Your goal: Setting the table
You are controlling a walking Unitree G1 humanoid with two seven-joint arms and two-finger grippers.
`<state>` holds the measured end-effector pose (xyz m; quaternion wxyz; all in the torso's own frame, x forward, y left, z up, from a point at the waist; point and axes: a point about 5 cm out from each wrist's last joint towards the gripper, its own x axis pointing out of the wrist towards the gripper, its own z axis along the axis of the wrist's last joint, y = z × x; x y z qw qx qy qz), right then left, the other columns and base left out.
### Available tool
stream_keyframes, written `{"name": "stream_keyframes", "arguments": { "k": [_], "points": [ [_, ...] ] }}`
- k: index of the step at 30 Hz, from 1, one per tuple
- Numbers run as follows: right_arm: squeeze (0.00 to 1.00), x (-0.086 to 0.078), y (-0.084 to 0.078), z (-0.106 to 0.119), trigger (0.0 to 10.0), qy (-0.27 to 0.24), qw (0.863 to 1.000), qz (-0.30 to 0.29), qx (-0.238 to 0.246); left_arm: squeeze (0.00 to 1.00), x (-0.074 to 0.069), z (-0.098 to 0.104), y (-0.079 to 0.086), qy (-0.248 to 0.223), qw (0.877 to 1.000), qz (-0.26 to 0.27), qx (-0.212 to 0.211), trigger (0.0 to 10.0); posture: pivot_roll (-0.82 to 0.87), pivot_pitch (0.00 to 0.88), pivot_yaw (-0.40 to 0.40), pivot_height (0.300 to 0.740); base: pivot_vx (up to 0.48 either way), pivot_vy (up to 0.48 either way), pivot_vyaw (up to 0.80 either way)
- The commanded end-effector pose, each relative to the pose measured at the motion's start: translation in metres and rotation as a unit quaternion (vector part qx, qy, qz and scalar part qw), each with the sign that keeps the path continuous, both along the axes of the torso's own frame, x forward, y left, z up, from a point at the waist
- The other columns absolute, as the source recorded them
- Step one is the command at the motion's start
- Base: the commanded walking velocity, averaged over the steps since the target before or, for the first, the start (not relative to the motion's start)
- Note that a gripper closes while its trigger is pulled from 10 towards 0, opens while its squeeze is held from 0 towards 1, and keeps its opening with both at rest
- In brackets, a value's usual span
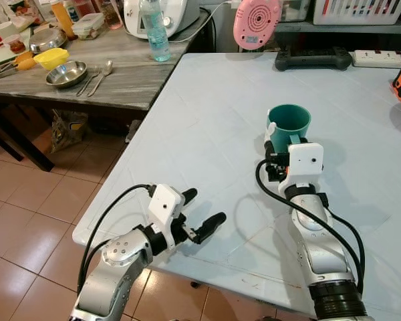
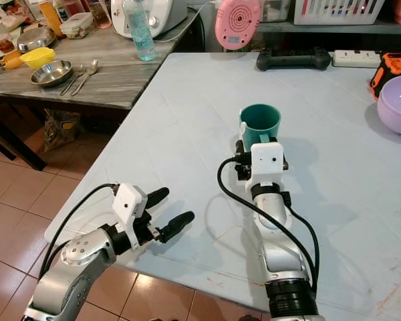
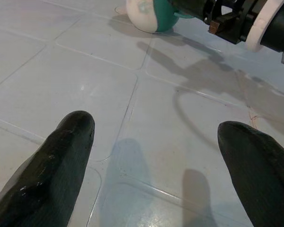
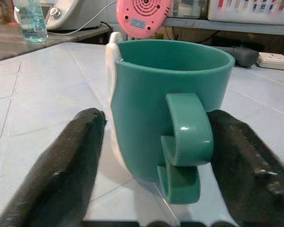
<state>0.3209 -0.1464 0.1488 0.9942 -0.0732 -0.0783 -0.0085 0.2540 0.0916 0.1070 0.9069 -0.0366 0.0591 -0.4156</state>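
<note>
Pale blue-white tabletop (image 1: 214, 114) marked with faint square lines runs across the foreground, with brown floor tiles beyond its left edge and a grey wood-grain side table (image 1: 120, 77) at far left. That side table seems to serve as the supply point: a shallow steel bowl (image 1: 66, 73), a small yellow bowl (image 1: 51, 58) and a metal fork and spoon lie close together on it, with a clear plastic water bottle (image 1: 154, 30) standing near its right end. Its label is too small to read.

At the near left edge of the blue table the left gripper (image 1: 199, 215) hangs just above the surface, its two black fingers spread apart with nothing between them, probably waiting.

Toward the middle, the teal plastic mug with a white patch on its side (image 1: 288, 124) stands upright on the table, handle turned toward the robot. The right gripper (image 4: 151, 156) reaches around it, one finger on each side of the body and the handle between them. The fingers look spread, and contact with the mug cannot be confirmed, so this reads as either a setting-down or an approach.

At the far edge are a round pink device (image 1: 255, 21), its sticker illegible, a black controller-like object (image 1: 313, 59) and a white power strip (image 1: 377, 58).
</note>
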Motion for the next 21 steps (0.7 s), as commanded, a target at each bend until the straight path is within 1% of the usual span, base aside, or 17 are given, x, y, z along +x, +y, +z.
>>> {"name": "stream_keyframes", "arguments": {
  "k": [1,6,21],
  "points": [
    [0.0,0.0022,0.0029,0.0009,0.0,-0.001,1.0,0.005,0.006,0.0,0.0012,-0.0013,0.0028,-0.001,1.0,0.004,0.009,10.0,-0.1,0.112,0.144,0.74,0.0,0.0,0.0],
    [0.0,0.0027,0.001,0.0015,0.0,-0.003,1.0,0.002,0.011,0.0,0.0013,-0.0014,0.0033,-0.001,1.0,0.004,0.01,10.0,-0.1,0.112,0.145,0.74,0.0,0.0,0.0],
    [0.0,0.003,0.0032,-0.0001,0.0,-0.002,1.0,0.002,0.014,0.0,0.0011,-0.0009,0.0033,-0.001,1.0,0.005,0.011,10.0,-0.1,0.112,0.146,0.74,0.0,0.0,0.0]
  ]
}}
